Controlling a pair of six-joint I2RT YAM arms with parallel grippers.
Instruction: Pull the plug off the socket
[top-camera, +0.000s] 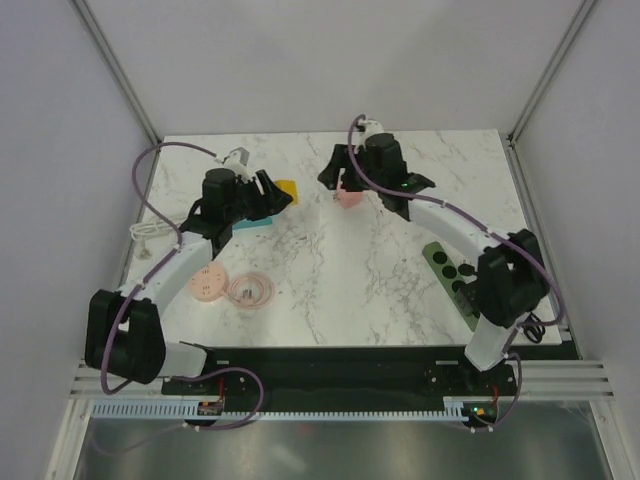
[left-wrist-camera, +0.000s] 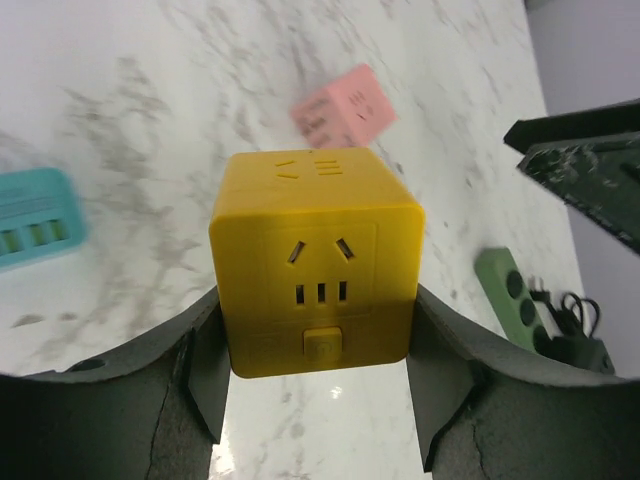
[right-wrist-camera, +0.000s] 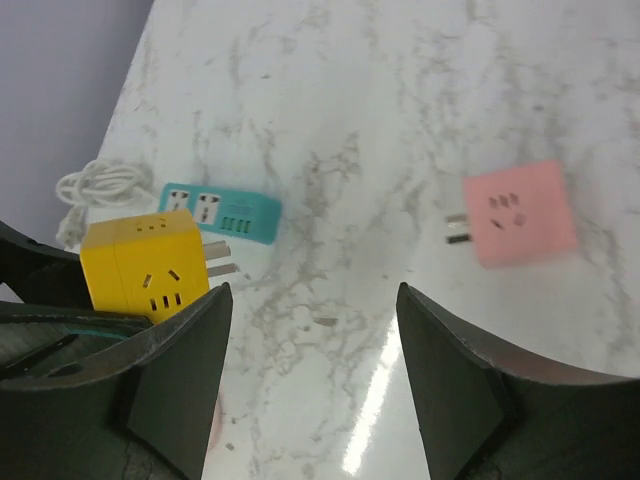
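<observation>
The socket is a yellow cube (left-wrist-camera: 315, 265) with slots on its faces and two metal prongs on one side. My left gripper (left-wrist-camera: 315, 400) is shut on it, a finger pressed against each side, holding it well above the table (top-camera: 400, 250). The plug is a pink cube (right-wrist-camera: 520, 212) with two prongs. It lies free on the marble, apart from the yellow cube (top-camera: 287, 188). My right gripper (right-wrist-camera: 315, 380) hangs open over bare marble between the two cubes, with nothing in it. In the top view the pink cube (top-camera: 349, 196) sits just below my right gripper (top-camera: 340, 175).
A teal power strip (right-wrist-camera: 222, 213) lies to the left of the yellow cube, with a coiled white cable (right-wrist-camera: 100, 185) at the left edge. A green power strip (top-camera: 450, 275) with a black plug lies under the right arm. Two pink round discs (top-camera: 250, 290) sit near the left arm.
</observation>
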